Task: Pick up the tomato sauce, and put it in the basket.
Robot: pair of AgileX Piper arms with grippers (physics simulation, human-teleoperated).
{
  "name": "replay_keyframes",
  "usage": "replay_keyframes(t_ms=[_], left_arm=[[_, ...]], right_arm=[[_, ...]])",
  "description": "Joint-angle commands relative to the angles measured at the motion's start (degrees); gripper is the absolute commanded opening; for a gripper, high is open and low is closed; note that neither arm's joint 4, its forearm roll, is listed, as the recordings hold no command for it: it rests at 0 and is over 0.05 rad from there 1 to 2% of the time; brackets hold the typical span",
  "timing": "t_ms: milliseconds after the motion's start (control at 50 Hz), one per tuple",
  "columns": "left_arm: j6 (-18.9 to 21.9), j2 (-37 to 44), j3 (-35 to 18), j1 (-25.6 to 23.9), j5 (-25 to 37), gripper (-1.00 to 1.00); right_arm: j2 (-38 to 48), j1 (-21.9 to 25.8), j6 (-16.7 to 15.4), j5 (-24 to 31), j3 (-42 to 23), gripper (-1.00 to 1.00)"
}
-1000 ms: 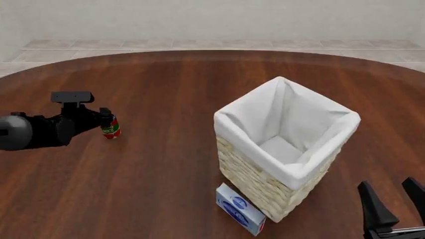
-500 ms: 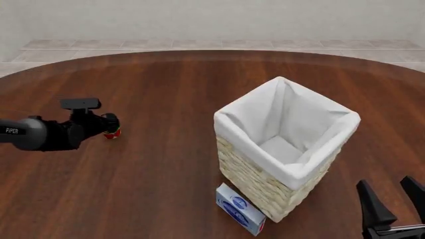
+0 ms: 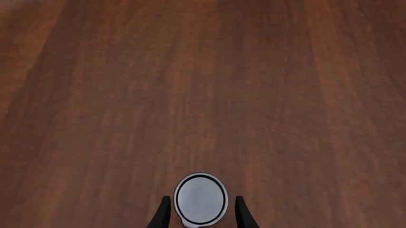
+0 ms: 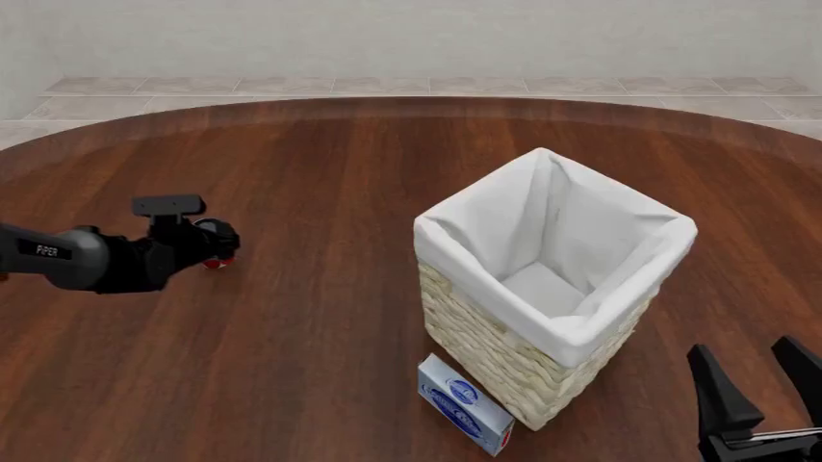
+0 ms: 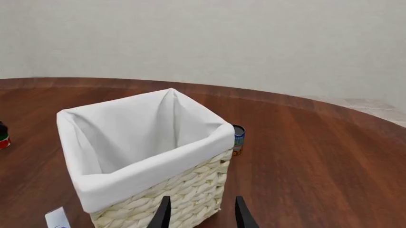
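The tomato sauce (image 4: 223, 260) stands upright on the table at the left, with only a sliver of red showing past my left gripper (image 4: 212, 241). Seen from the left wrist, its silvery top (image 3: 200, 198) lies between the two dark fingers (image 3: 163, 214), with a narrow gap on each side. That gripper (image 3: 201, 203) is open and points down over the can. The basket (image 4: 449, 241), pale wicker with a white liner, stands right of centre. My right gripper (image 4: 745, 364) is open at the near right corner, holding nothing; its wrist view looks onto the basket (image 5: 190, 185).
A flat blue-and-white box (image 4: 465, 416) lies against the basket's near corner. A second small can (image 5: 238, 138) with a blue and green label stands behind the basket. The round wooden table (image 4: 321, 366) ends at a tiled floor beyond.
My left gripper has tipped downward and shifted slightly right over the can, which now shows far less than before. The right gripper has barely moved.
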Motion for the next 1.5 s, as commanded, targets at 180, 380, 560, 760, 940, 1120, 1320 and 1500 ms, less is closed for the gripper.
replay_keyframes(t_ms=[180, 380, 560, 760, 940, 1120, 1320, 1500], left_arm=[[-1.18, 2.41, -0.88, -0.25, -0.36, 1.00], [-0.85, 1.83, -1.43, -0.15, 0.22, -1.00], [-0.73, -0.17, -1.26, -0.06, 0.92, -1.00], [-0.95, -3.78, -1.18, -1.36, 2.25, -1.00], [-2.20, -8.96, -1.22, -4.59, 4.20, -1.00], [-1.65, -12.05, -2.30, -7.65, 6.31, -1.00], [-2.26, -16.07, -3.58, -11.55, 8.93, -1.00], [-2.74, -18.34, -6.25, -16.29, 11.68, -1.00]], right_arm=[[1.35, -0.10, 0.01, -1.40, -0.01, 1.00], [-0.47, -0.14, 0.10, 0.29, -0.01, 1.00], [-4.27, -0.07, 0.20, 3.83, 0.04, 1.00], [-4.66, -0.01, 0.22, 3.99, 0.04, 1.00], [-4.73, 0.13, 0.31, 3.86, 0.04, 1.00], [-4.72, 0.17, 0.31, 3.71, 0.03, 1.00], [-4.70, 0.31, 0.20, 3.71, 0.03, 1.00], [-4.70, 0.28, 0.18, 3.62, 0.03, 1.00]])
